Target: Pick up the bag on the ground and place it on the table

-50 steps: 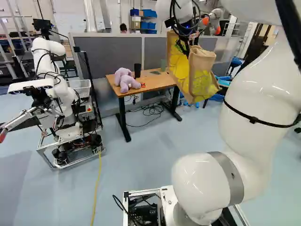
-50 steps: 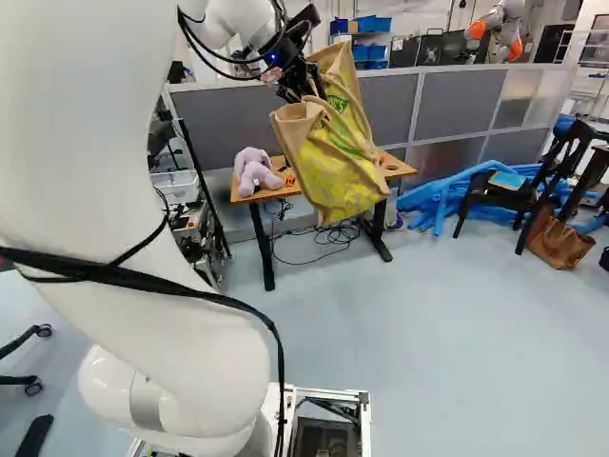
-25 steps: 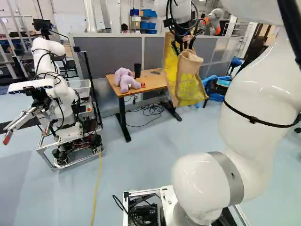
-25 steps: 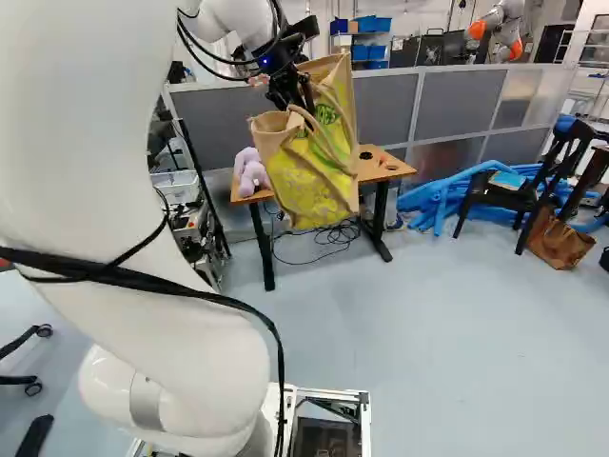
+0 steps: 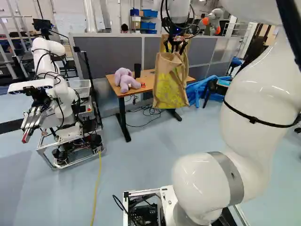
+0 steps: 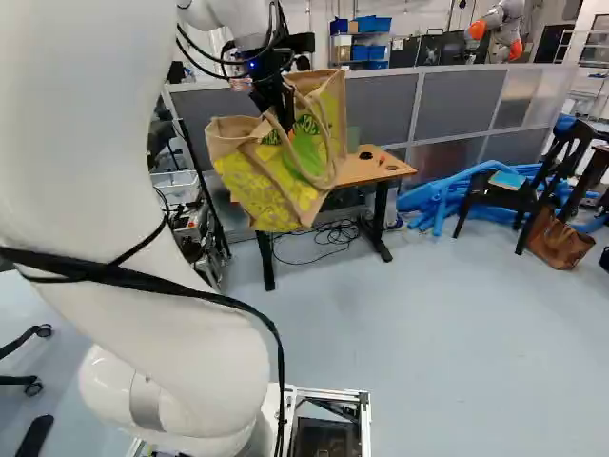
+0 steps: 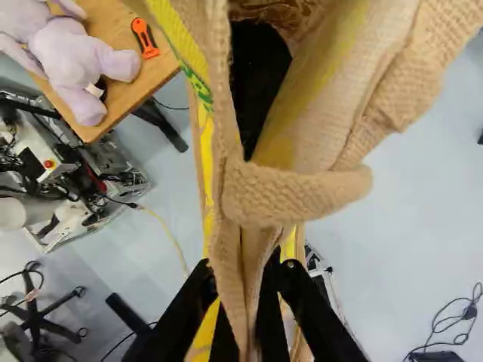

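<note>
Sequentially, in the left base view: another robot (image 5: 63, 106) at nine o'clock; purple plush toy (image 5: 125, 80) at eleven, on the table (image 5: 148, 80), centred at twelve; tan-and-yellow bag (image 5: 170, 87) at one, suspended on the table's near side, its fabric clamped between both fingers of the gripper (image 5: 174, 47).

Free air above lilac plush toy (image 5: 124, 80) and black cup (image 5: 137, 70) on table (image 5: 149, 81)

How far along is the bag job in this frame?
Done: the bag is off the ground, its cloth pinched in the gripper. In hand: it hangs in the air, overlapping the table in both base views. Left, it seems: set it on the tabletop, beside the plush toy, and release.
</note>
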You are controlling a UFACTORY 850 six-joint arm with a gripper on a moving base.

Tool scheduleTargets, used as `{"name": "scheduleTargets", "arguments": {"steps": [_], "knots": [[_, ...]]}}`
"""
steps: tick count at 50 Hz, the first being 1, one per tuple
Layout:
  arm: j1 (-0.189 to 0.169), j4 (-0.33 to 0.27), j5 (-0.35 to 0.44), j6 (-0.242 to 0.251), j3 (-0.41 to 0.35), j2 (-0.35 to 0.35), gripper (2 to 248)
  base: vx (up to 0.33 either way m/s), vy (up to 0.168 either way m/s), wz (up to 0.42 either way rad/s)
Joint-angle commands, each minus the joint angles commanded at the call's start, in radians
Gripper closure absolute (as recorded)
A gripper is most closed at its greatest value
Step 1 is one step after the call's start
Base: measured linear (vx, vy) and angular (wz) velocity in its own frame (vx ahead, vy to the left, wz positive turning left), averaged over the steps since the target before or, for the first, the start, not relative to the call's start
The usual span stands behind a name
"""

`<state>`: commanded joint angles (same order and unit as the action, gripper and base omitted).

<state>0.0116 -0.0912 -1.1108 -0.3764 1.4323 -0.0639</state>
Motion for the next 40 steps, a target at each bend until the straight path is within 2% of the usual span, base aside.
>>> {"name": "scheduleTargets", "arguments": {"steps": [6, 26, 40], "knots": [[0.000, 0.047, 0.000, 0.000, 0.000, 0.000, 229, 0.000, 0.000, 0.000], [0.000, 0.047, 0.000, 0.000, 0.000, 0.000, 229, 0.002, 0.000, -0.002], [0.000, 0.047, 0.000, 0.000, 0.000, 0.000, 229, 0.153, -0.051, -0.006]]}}
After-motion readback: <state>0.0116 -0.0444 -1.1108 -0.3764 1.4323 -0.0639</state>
